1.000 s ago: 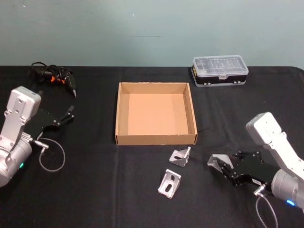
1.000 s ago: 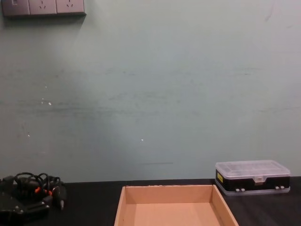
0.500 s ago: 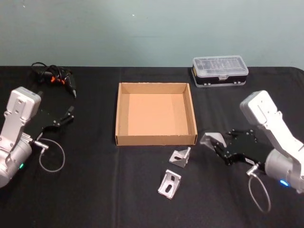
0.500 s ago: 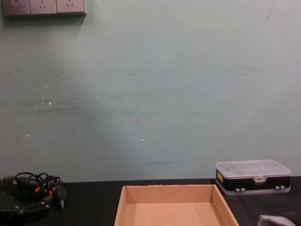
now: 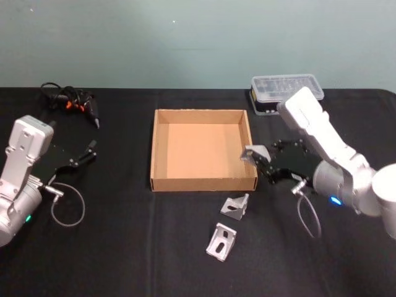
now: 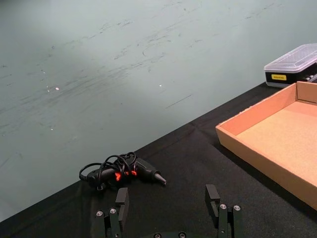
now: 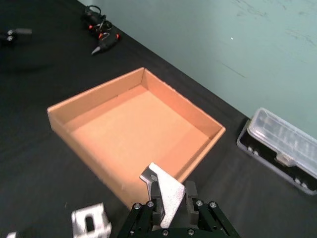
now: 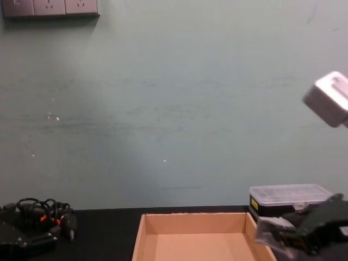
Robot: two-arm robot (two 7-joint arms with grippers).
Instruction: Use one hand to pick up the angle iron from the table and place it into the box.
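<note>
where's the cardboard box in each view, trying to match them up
Head view: box mid-table; right gripper holds an angle iron at its right wall; left gripper idle at far left.
Chest view: box bottom centre, side-on.
Left wrist view: box at right edge.
Right wrist view: box centre.
Shared landmark: plastic organiser case beyond the box's far right corner.

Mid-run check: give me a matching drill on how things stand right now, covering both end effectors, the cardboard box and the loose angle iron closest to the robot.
Things
1. right end effector
2. left end effector
3. box
4. loose angle iron closest to the robot

States
A. open, holding nothing, at the left side of the table
B. lying flat on the table, apart from the box
C. shut on an angle iron, by the box's right wall
D. nothing inside it yet

Pairs: 1-C, 2-A, 3-D, 4-B
</note>
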